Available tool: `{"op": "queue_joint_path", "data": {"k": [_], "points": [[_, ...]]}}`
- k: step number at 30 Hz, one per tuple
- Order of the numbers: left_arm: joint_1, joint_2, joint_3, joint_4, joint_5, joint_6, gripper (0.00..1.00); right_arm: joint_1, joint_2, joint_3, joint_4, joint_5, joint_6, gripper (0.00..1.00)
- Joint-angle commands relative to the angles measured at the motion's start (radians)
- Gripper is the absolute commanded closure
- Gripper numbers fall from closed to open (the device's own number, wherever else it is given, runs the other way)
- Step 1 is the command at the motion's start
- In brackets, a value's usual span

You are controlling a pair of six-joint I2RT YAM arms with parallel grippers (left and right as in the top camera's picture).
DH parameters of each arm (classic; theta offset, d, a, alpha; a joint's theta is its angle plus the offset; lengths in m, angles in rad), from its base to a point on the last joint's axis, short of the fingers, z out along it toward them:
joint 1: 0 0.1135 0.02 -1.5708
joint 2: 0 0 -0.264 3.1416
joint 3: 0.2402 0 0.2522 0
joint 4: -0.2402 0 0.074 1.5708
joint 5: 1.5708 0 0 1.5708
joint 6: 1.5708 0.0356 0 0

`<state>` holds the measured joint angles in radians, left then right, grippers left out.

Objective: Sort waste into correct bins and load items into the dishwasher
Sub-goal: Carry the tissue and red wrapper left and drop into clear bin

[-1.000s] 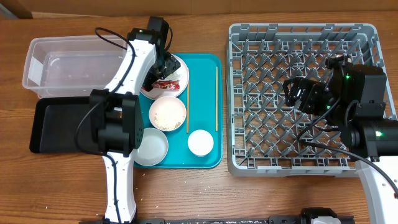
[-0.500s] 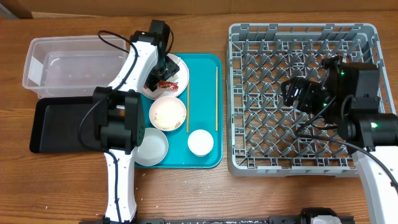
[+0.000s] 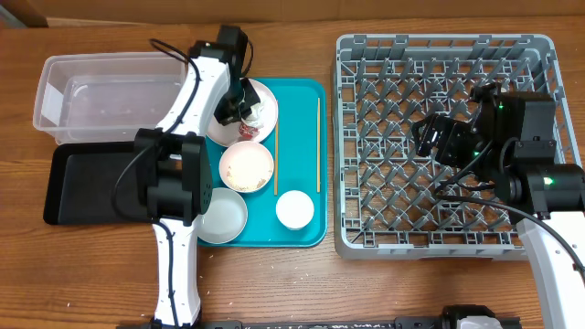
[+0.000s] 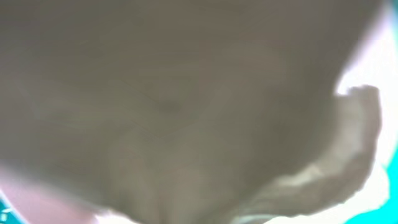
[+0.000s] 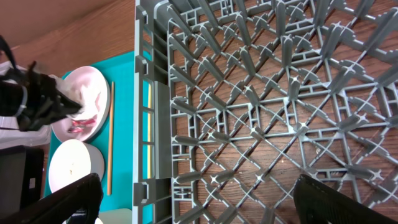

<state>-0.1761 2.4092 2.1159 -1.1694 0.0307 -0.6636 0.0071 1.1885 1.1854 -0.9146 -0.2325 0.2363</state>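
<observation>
— Now, item one: crumpled tissue (image 3: 254, 104)?
— Clenched in left gripper (image 3: 239, 99), over white plate (image 3: 267, 111), at 11 o'clock on teal tray (image 3: 302, 100). Left wrist view: mostly grey-brown blur, white and teal at the edges. Also red wrapper (image 3: 247, 132), at the plate's 6 o'clock rim.
— And right gripper (image 5: 196, 186)?
— Fingers spread wide, holding nothing, above grey rack (image 3: 439, 46), at 3 o'clock from the tray.

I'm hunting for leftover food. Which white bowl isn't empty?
The middle bowl on the teal tray, just below the plate: it holds pale grainy bits. The lower-left bowl and the small cup look bare.
</observation>
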Motion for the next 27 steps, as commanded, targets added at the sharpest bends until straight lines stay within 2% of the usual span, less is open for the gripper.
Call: {"op": "queue_joint_path", "data": {"k": [1,5,11,17,24,26,27], "points": [[0.013,-0.024,0.210,-0.093,0.040,0.137,0.96,-0.003,-0.002,0.013,0.003,-0.005,0.006,0.00],[0.047,-0.055,0.434,-0.227,0.039,0.171,0.96,-0.003,-0.002,0.013,0.003,-0.005,0.006,0.00],[0.148,-0.069,0.595,-0.351,0.030,0.160,0.96,-0.003,-0.002,0.013,0.003,-0.005,0.006,0.00],[0.329,-0.067,0.553,-0.409,-0.009,0.012,0.96,-0.003,-0.002,0.013,0.006,-0.005,0.006,0.00],[0.406,-0.066,0.461,-0.395,-0.024,0.008,0.95,-0.003,-0.002,0.013,0.008,-0.009,0.007,0.00],[0.412,-0.066,0.424,-0.383,-0.055,0.008,0.91,-0.003,-0.002,0.013,0.004,-0.009,0.006,0.00],[0.413,-0.066,0.405,-0.375,-0.073,0.008,0.82,-0.003,-0.002,0.013,0.002,-0.009,0.006,0.00]]}}
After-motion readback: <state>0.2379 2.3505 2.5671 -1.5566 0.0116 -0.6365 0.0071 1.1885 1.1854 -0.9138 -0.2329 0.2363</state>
